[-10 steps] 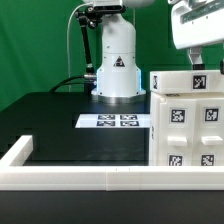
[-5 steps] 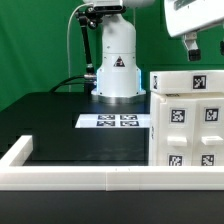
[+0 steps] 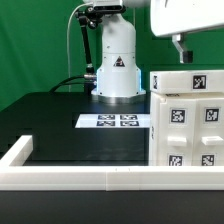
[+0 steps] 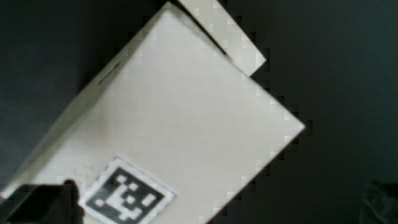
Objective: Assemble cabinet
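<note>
Now the hand (image 3: 181, 47) lifted away from the white boxy tagged cabinet (image 3: 190, 125) below it, seemingly empty; piece looked placed.

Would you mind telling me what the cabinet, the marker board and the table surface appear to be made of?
The cabinet looks like rigid white plastic, matte: flat even faces, crisp edges, no grain, though painted wood cannot be excluded. Its tags seem printed on it or stuck to it. The marker board looks like thin white card or plastic sheet, lying flat. The table is dull black, possibly cloth or matte laminate; no glare shows.
</note>
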